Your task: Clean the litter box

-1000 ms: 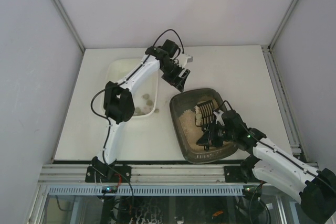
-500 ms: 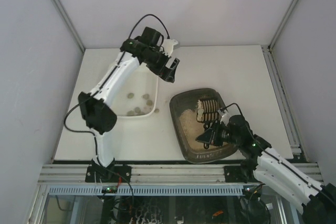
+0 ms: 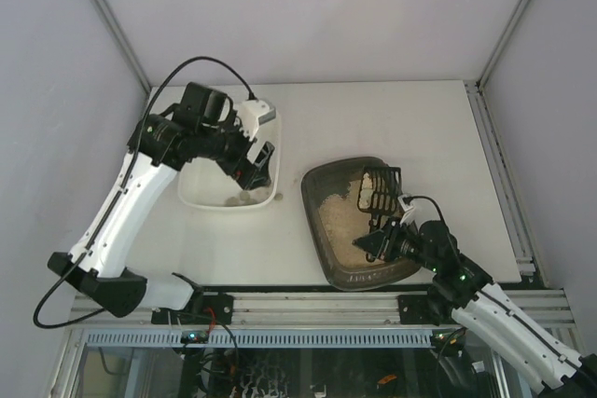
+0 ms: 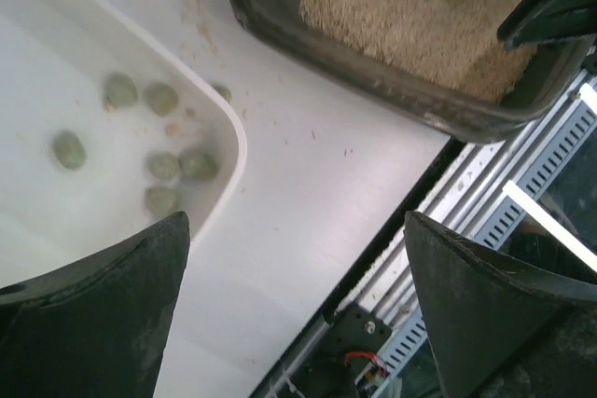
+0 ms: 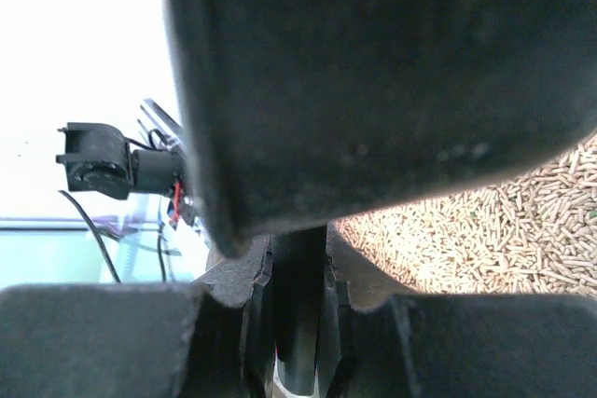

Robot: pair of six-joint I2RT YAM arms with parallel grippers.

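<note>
litter box [image 3: 359,279] sits by the front edge of the desk [image 3: 420,128], a bare strip parting its rim from the white tray [image 3: 224,208]. left jaws hang spread over the tray's near corner — right jaws pinch the scoop [image 3: 378,191] by its handle, head at the box's far rim.

Dark litter box [image 3: 336,230] lies flat, holding beige litter.
</note>
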